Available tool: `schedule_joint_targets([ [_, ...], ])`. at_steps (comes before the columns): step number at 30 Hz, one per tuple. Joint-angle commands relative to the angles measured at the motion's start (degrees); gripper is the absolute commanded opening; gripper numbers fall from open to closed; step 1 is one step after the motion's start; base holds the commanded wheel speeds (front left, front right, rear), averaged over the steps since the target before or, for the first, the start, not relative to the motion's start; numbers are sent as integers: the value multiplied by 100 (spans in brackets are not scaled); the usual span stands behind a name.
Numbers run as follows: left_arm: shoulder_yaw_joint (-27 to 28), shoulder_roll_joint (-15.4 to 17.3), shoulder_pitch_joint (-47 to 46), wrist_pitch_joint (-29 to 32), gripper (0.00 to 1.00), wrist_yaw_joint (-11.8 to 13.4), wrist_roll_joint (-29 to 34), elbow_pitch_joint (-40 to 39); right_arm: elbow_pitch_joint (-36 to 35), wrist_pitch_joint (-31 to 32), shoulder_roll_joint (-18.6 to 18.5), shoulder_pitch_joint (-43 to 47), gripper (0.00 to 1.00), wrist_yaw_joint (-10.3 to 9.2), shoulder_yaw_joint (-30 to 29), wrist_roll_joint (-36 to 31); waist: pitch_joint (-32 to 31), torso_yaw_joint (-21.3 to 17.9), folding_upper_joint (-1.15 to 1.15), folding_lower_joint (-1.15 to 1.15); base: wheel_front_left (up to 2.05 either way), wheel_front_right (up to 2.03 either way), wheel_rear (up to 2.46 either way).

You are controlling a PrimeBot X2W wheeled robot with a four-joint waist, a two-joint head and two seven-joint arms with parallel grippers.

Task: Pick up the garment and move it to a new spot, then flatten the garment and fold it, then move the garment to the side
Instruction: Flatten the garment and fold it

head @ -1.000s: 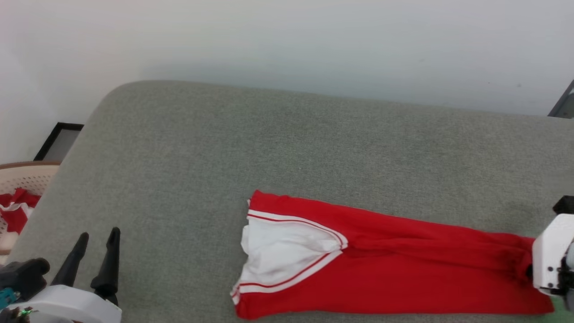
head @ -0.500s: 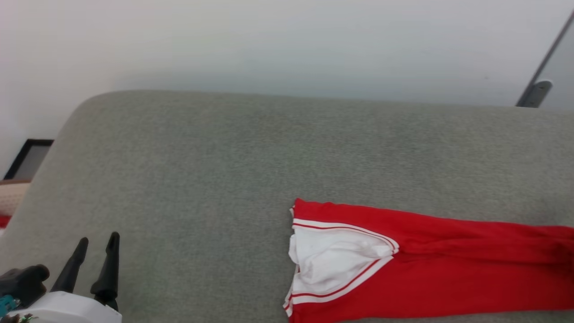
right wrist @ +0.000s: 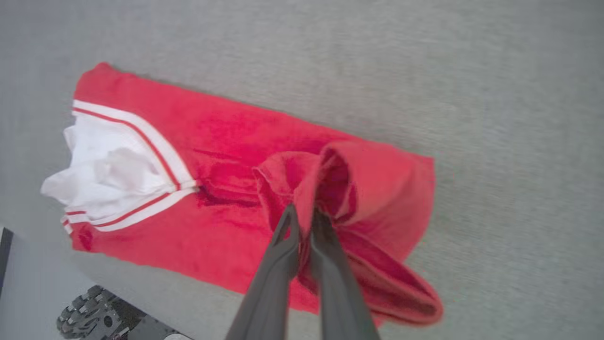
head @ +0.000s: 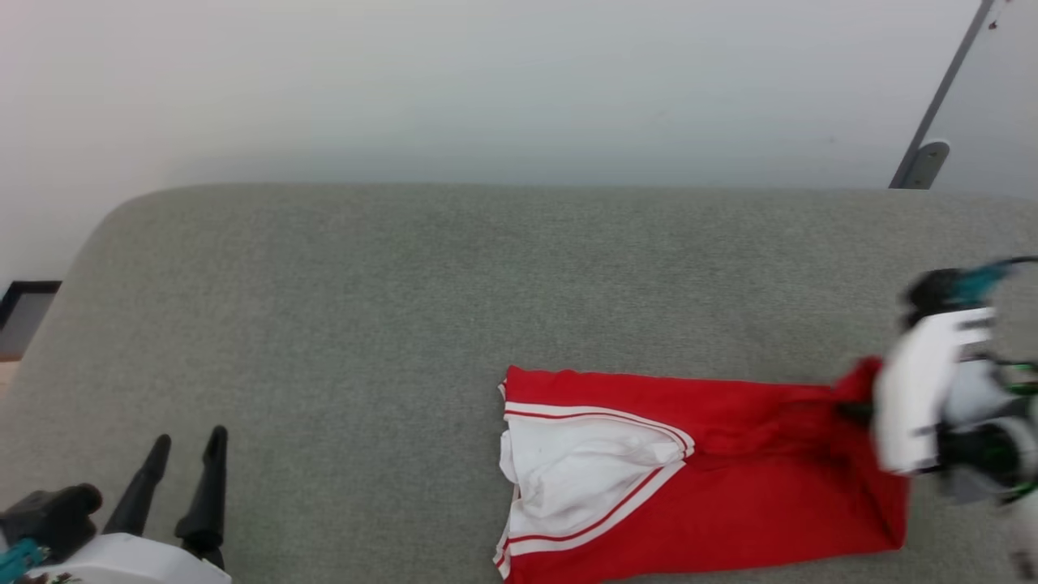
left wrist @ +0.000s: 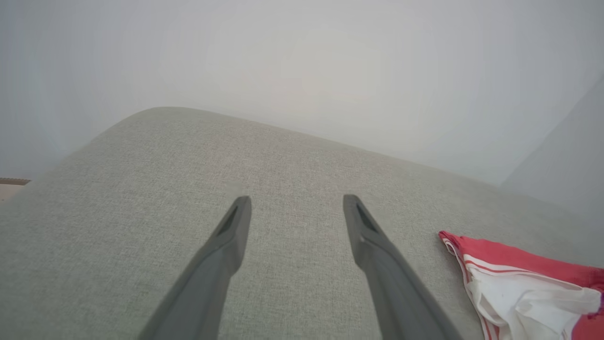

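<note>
The garment [head: 714, 495] lies folded into a long red strip on the grey cushioned surface [head: 405, 308], its white sleeve with striped trim [head: 580, 474] at the left end. My right gripper [right wrist: 304, 215] is shut on the strip's right end and holds that red edge [right wrist: 339, 174] lifted and curled over the rest of the garment [right wrist: 212, 222]. In the head view the right gripper [head: 851, 410] shows blurred at the garment's right end. My left gripper [head: 188, 442] stands open at the lower left, well apart from the garment; its fingers [left wrist: 231, 236] are spread over bare fabric, with the garment [left wrist: 519, 288] to their right.
A pale wall [head: 486, 81] rises behind the cushion's far edge. A grey slanted post with a bracket [head: 924, 158] stands at the upper right. A dark frame [head: 20, 312] sits beyond the cushion's left edge. The robot's wheeled base [right wrist: 89, 318] shows below the near edge.
The head camera has panned. My right gripper has lifted the garment's right end and carried it leftward over the strip, shortening it. The left gripper has kept still and open.
</note>
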Motion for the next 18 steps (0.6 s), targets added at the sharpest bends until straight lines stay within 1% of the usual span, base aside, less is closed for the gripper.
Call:
schedule_joint_targets([
  [1,-9,-13,-20,-3,100,12,43,-11,-81,31,92,95,0,-9,37,34,3,49,0,0,0,0,0],
  [4,-85,-20,-101,42,100,-29,87,-13,-483,130,446,154,0,-9,199,-58,28,175,0,0,0,0,0],
  [8,-199,-50,-248,104,100,-65,124,24,-586,91,996,108,0,-9,394,-230,50,391,0,0,0,0,0],
  [12,-303,-89,-404,165,100,-110,161,78,-389,-26,1444,3,0,-9,645,-353,63,639,0,0,0,0,0],
  [14,-358,-130,-496,189,100,-139,168,101,-225,-126,1604,-52,0,-9,746,-397,76,765,0,0,0,0,0],
  [18,-429,-183,-642,203,100,-209,168,191,236,-390,1792,-212,0,-9,929,-589,114,972,0,0,0,0,0],
])
